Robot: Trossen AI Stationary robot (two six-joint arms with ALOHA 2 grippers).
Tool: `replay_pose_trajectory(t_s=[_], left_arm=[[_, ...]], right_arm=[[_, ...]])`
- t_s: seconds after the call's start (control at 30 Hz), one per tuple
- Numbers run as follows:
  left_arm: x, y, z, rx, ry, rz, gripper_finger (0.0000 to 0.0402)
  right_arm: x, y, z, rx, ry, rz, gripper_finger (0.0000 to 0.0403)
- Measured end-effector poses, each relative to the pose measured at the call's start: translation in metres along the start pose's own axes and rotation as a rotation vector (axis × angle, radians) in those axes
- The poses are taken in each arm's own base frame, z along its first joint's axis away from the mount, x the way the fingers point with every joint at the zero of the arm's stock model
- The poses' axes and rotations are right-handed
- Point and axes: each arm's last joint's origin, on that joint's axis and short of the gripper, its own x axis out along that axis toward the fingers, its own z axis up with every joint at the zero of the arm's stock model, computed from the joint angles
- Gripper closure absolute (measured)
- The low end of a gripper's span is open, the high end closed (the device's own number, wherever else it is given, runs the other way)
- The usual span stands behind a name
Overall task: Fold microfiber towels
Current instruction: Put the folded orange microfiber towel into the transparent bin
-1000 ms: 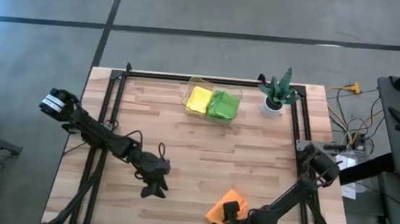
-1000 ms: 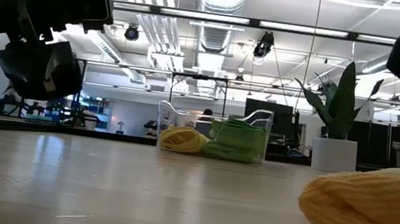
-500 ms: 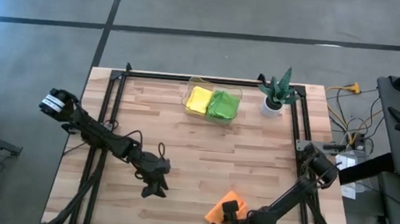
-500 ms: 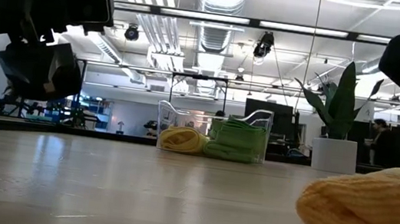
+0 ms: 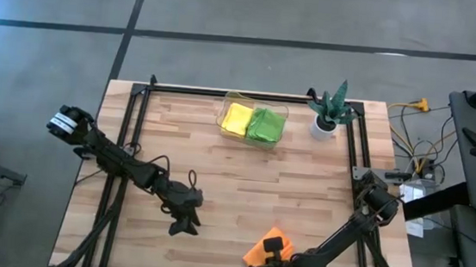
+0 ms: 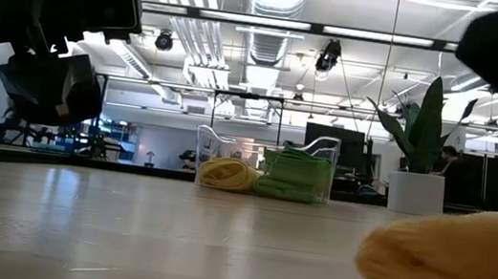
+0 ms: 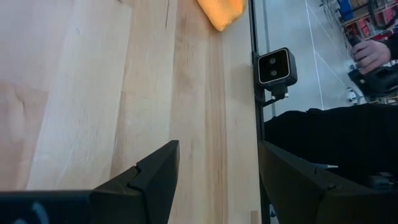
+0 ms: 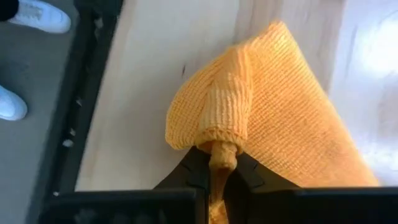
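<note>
The orange towel [image 5: 268, 245] is lying in the high view near the table's [image 5: 241, 194] front edge, right of centre, with the right gripper [image 5: 266, 261] pressing against its near side. The left gripper [image 5: 183, 225] is hanging over bare wood well to the towel's left. The yellow towel [image 5: 237, 118] and the green towels [image 5: 266, 126] are sitting in the clear bin [image 5: 227, 105] at the far side, beside the potted plant [image 5: 328, 112].

In the low view the orange towel [image 6: 453, 272] is bulging as a rounded roll at the near right, resting on the table; the bin [image 6: 265, 166] is standing far behind. The pinch itself is hidden here.

In the left wrist view that arm's fingers [image 7: 152, 177] are standing apart with nothing between them, and a corner of the orange towel [image 7: 222, 11] is showing far ahead.

In the right wrist view the fingers [image 8: 193, 171] are clenching a narrow ridge of the orange towel [image 8: 273, 118], which is fanning out ahead of them while only a thin tuck is sitting in the pinch.

The risks, as I judge them: so slim a bite may be slipping free under a pull, or catching one layer only, so the cloth would be dragging and bunching instead of folding. The towel is also lying close to the table edge, so a tug that way could be sending it over.
</note>
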Motion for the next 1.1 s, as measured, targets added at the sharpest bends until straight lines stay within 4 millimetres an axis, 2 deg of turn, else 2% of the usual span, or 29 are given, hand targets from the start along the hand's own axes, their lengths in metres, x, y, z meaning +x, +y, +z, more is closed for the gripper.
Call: replay_pose_trajectory(t_s=[0.13,0.27,0.43,0.57,0.67,0.9,1.1], left_arm=[[0.0,0.0,0.0,0.006,-0.006,-0.003,0.0199],[0.0,-0.001,0.001,0.023,-0.01,-0.006,0.0199],[-0.004,-0.004,0.003,0.066,-0.031,-0.024,0.0199],[-0.01,-0.008,0.005,0.112,-0.054,-0.041,0.0199],[-0.019,-0.011,0.005,0.134,-0.075,-0.058,0.0199],[-0.05,-0.013,0.0,0.16,-0.173,-0.044,0.0199],[-0.079,-0.005,-0.01,0.156,-0.324,0.006,0.0199]], right_arm=[[-0.022,-0.008,0.012,0.026,-0.037,0.011,0.039],[-0.052,-0.025,0.027,0.084,-0.11,0.037,0.039],[-0.1,-0.064,0.046,0.276,-0.263,0.092,0.0391],[-0.122,-0.099,0.053,0.401,-0.467,0.154,0.0391],[-0.126,-0.126,0.05,0.489,-0.618,0.193,0.0391],[-0.119,-0.202,0.027,0.672,-0.931,0.225,0.0391],[-0.098,-0.281,0.005,0.769,-0.943,0.204,0.0391]])
